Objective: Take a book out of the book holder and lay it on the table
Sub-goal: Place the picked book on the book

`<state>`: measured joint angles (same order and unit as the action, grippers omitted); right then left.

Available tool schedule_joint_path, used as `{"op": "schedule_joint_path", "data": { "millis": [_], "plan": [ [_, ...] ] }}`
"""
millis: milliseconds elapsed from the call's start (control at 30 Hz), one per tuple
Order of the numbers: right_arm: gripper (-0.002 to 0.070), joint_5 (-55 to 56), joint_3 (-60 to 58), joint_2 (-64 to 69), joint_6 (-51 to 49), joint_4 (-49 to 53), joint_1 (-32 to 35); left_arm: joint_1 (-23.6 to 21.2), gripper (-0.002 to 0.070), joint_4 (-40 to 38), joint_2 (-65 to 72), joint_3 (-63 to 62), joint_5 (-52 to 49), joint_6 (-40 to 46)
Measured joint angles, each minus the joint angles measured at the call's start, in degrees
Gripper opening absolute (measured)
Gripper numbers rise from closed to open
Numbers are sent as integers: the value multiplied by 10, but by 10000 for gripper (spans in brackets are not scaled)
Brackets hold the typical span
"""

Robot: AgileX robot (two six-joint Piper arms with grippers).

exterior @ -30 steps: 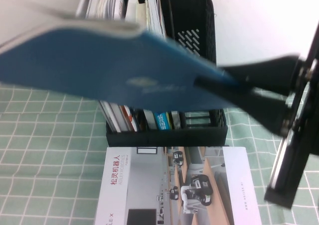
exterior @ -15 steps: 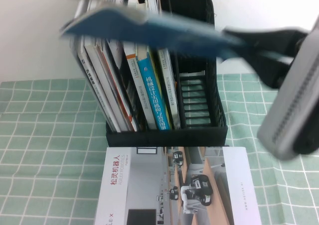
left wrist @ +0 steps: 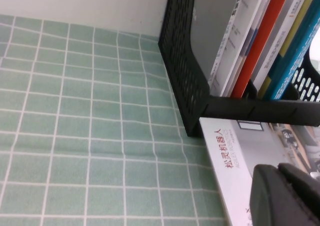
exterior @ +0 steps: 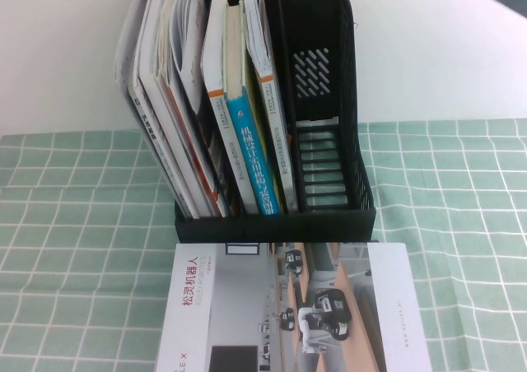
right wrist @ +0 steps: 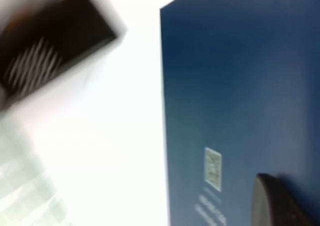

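Gripping the dark blue book, the right gripper has its dark finger pressed flat against the cover near a small pale label, jaws drawn together on the book; this shows only in the right wrist view, where the black book holder lies blurred off beyond the book's edge. From the high view only a dark, blurred bit of that gripper or the blue book can be seen, in the top right corner.

Standing on the pale green gridded table, the book holder keeps a packed row of upright books in its left compartments, a light-blue-spined book among them, while its rightmost compartment shows only its slotted base. Lying flat on the table, right against the holder's front wall, is a white-grey book with robot photos.

Hovering well above that flat book, on the holder's left front corner side, is the left gripper; whether its fingers are apart or together I cannot tell.
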<state>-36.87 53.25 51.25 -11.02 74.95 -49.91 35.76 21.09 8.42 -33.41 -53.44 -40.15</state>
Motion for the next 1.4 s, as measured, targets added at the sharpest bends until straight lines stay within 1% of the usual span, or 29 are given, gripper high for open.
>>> {"op": "schedule_joint_path", "data": {
  "millis": [100, 200, 400, 500, 567, 667, 800, 1000, 1100, 1400],
  "plan": [
    [22, -67, 0, -2, 95, -134, 0, 0, -3, 5, 0, 0, 6, 0],
    [22, -92, 0, -4, 152, -253, 0, 0, -3, 14, 0, 0, 10, 0],
    [22, -94, 0, 23, 288, -463, 0, 0, -3, 17, 0, 0, 26, 0],
    [22, -77, 0, 55, 368, -536, -1, 0, -3, 18, 0, 0, 44, 0],
    [22, -48, 0, 77, 414, -565, -9, 0, -3, 18, 0, 0, 52, 0],
    [22, 18, 0, 112, 452, -577, -26, 0, -3, 18, 0, 0, 59, 0],
    [22, 84, 10, 170, 463, -568, -35, 0, -3, 18, 0, 0, 58, 0],
    [22, 108, 61, 267, 471, -512, -35, 0, -3, 19, 0, 0, 51, 9],
    [22, 109, 93, 314, 472, -500, -35, 0, -3, 20, 0, 0, 51, 12],
    [22, 112, 170, 382, 474, -468, -35, 0, -3, 20, 0, 0, 49, 17]
  ]
}}
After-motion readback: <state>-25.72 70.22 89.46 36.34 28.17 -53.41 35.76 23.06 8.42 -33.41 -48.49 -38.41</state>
